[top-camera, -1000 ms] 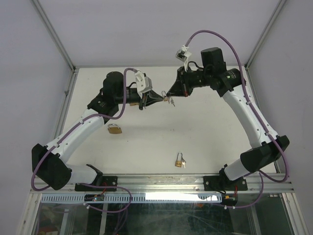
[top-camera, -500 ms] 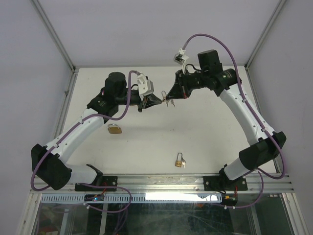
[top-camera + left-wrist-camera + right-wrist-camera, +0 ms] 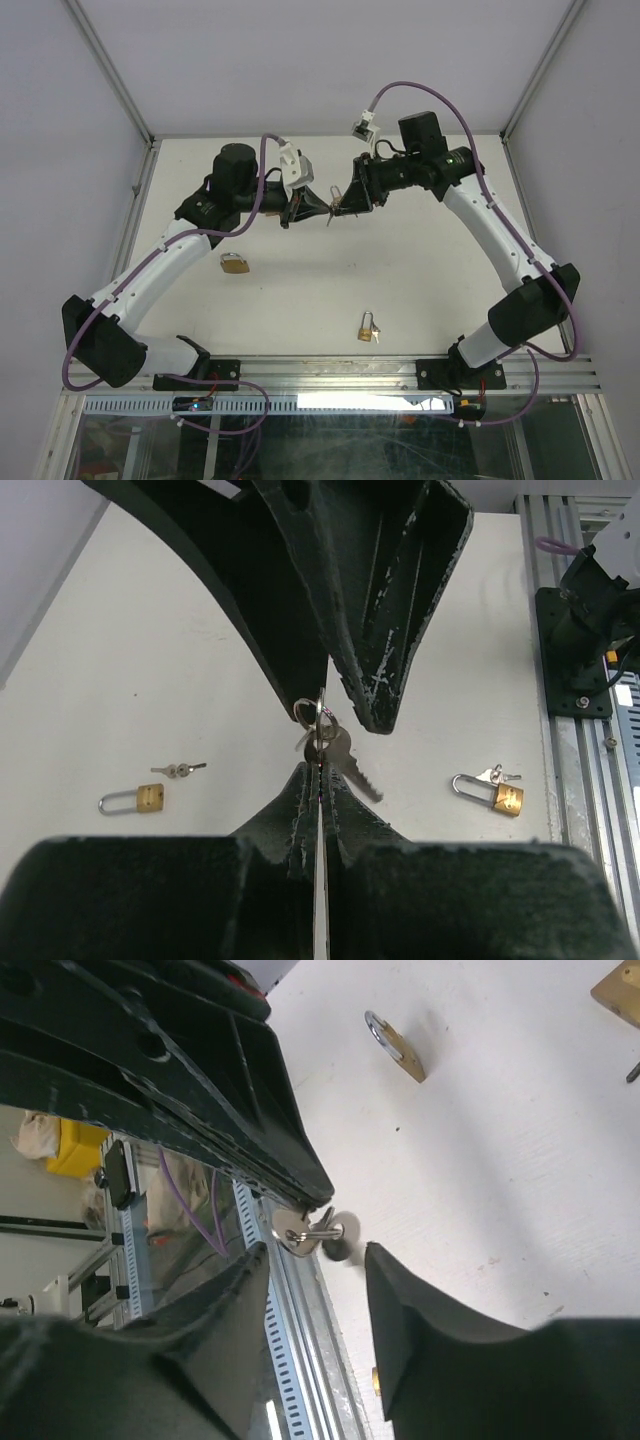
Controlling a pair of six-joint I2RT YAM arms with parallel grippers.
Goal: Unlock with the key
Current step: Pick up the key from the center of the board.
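Left gripper (image 3: 318, 776) — fingers pressed flat together, pinching the key bunch (image 3: 341, 757) at the very tip. The ring and one toothed key stick out past the pads. The bunch is held in mid-air over the far-centre of the table (image 3: 420, 280).

Right gripper (image 3: 315, 1252) is tip to tip with it, jaws spread, one finger on either side of the bunch. Its contact with the keys cannot be judged from either wrist view.

The locks lie flat on the table, well apart from the bunch:
- brass padlock (image 3: 234, 263) beside the left forearm
- second padlock (image 3: 368, 328) near the front rail (image 3: 400, 372), small keys lying against it

Left wrist view shows another padlock (image 3: 135, 799) with a loose key (image 3: 178, 770) just beside it — possibly a third.
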